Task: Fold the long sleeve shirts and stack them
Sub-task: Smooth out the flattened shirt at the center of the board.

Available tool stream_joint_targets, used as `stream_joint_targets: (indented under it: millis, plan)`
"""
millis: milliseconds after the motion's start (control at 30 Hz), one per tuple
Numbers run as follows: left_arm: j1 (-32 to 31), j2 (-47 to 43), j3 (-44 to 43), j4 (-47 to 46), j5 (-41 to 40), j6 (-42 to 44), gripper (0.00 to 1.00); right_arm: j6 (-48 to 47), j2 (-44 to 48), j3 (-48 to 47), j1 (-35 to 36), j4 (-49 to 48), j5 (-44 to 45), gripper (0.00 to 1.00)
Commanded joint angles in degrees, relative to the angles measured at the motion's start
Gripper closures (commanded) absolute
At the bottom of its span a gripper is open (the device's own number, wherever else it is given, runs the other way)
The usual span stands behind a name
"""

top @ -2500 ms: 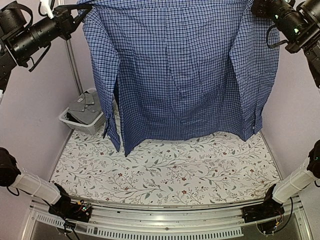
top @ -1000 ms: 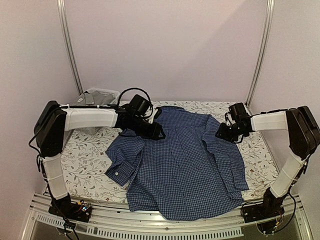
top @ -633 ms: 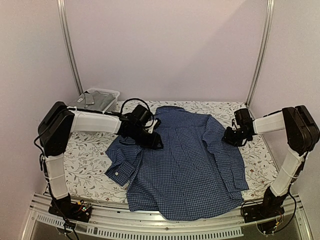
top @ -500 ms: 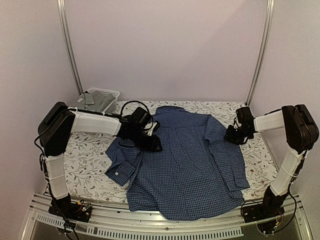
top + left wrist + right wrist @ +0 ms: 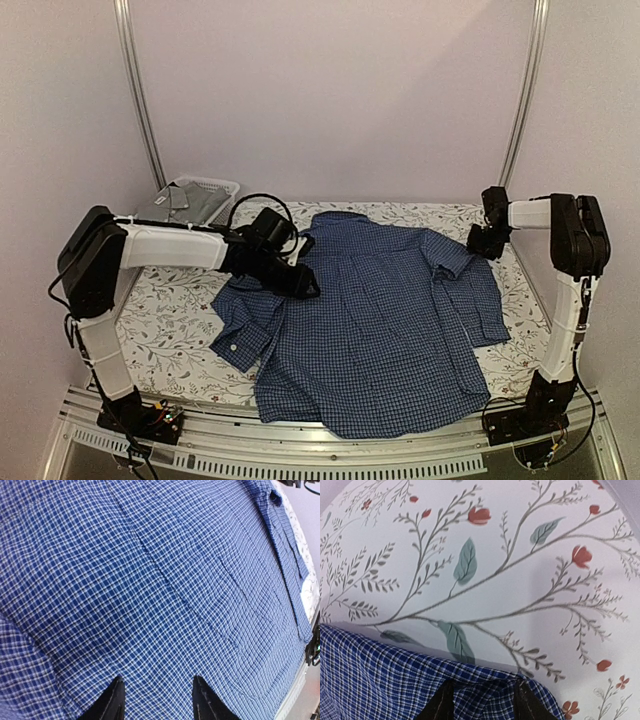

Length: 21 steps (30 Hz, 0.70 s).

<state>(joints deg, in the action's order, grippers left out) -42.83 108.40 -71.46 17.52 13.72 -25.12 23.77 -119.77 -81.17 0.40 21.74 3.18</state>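
Note:
The dark blue checked long sleeve shirt (image 5: 370, 320) lies spread on the table, collar at the far end. Its right sleeve (image 5: 483, 300) reaches out to the right and its left sleeve (image 5: 240, 320) lies crumpled. My left gripper (image 5: 303, 284) is low over the left shoulder area; the left wrist view shows it (image 5: 157, 678) open, with flat checked cloth (image 5: 165, 580) under the fingertips. My right gripper (image 5: 481, 243) is at the far right by the right shoulder. In the right wrist view it (image 5: 482, 682) stands open, astride the shirt's edge (image 5: 380, 670). The grey shirt (image 5: 180, 203) sits in a basket.
A white basket (image 5: 213, 184) stands at the back left corner. The flowered tablecloth (image 5: 170, 320) shows left of the shirt and along the far edge (image 5: 520, 580). Upright frame posts (image 5: 138, 100) rise at both back corners, and a metal rail (image 5: 320, 455) runs along the near edge.
The shirt, held up earlier, now lies on the table. My right gripper has moved toward the far right corner and the right sleeve has spread outward. The left gripper has moved well down.

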Motion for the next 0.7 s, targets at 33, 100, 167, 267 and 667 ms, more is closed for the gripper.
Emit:
stream_joint_targets:
  millis: [33,100,167,267,667]
  plan:
    - [2.2,-8.9,6.6,-2.8,-1.5,-2.1,0.54,-6.9,-4.2,-11.7,-2.2,11.6,7.9,0.54]
    - [3.5,-12.7,10.5,-4.8,-2.2,-3.8,0.54,-7.4,-4.3,-14.0,-1.7,14.0,6.7,0.5]
    - [4.6,-16.2,14.7,-6.0,-3.1,-5.7,0.54,-7.4,-2.3,-13.6,0.7,14.8,6.3,0.45]
    - [5.5,-22.2,19.9,-6.6,-7.0,-8.5,0.54,-7.1,3.3,-9.8,6.6,14.8,6.1,0.41]
    - [9.8,-41.7,39.8,-7.8,-19.8,-21.7,0.53,3.1,14.8,12.1,11.7,6.2,1.0,0.43]
